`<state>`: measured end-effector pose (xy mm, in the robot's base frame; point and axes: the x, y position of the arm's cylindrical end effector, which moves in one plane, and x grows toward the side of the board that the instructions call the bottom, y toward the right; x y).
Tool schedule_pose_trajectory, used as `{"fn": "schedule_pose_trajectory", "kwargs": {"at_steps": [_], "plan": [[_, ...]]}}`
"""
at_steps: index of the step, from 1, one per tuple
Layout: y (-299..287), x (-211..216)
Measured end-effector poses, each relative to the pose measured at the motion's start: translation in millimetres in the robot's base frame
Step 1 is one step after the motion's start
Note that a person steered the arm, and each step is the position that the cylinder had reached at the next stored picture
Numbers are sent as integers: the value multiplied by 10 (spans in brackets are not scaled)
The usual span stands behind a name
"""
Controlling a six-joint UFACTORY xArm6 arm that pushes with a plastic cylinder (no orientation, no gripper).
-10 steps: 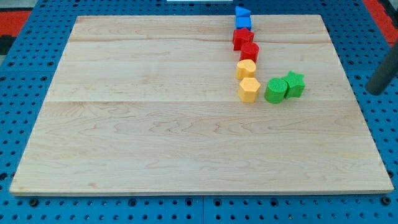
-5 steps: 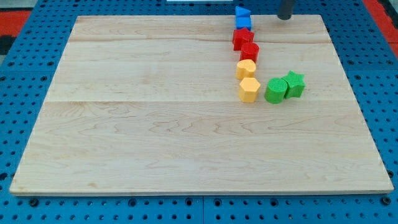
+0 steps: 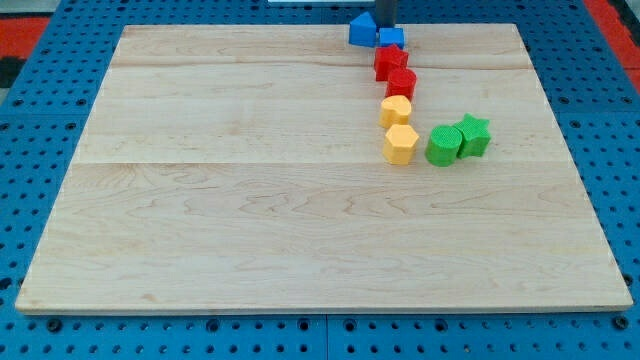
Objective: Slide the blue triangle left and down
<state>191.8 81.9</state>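
Contact looks made at the top edge of the frame: my tip (image 3: 385, 24) stands just right of the blue triangle (image 3: 361, 30), touching or nearly touching its right side, which is the side to push from if the block is to travel toward the view's left. There are no fingers on this rig, only the rod, so nothing is open, closed or gripping; the block is merely nudged. The blue triangle sits at the upper middle of the frame, on the far rim of the wooden table (image 3: 250, 220), a little left of the blue cube (image 3: 391, 37) and apart from it. Below the cube a column runs down: two red blocks (image 3: 396, 72), then two yellow blocks (image 3: 398, 128), the lower one a hexagon. To their right a green block (image 3: 442, 146) touches a green star (image 3: 474, 135). Being right of the triangle suits the leftward half of the task, I judge; the downward half calls for the tip to come round to the block's upper side, where little table is left. Wide bare wood lies to the lower left, so nothing blocks that path
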Motion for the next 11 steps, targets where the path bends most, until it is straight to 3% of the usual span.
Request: {"fn": "schedule_pose_trajectory", "kwargs": {"at_steps": [2,4,5,9,11], "plan": [[-645,11],[-1851,16],[-2105,14],[-1758,101],[-1822,358]]}}
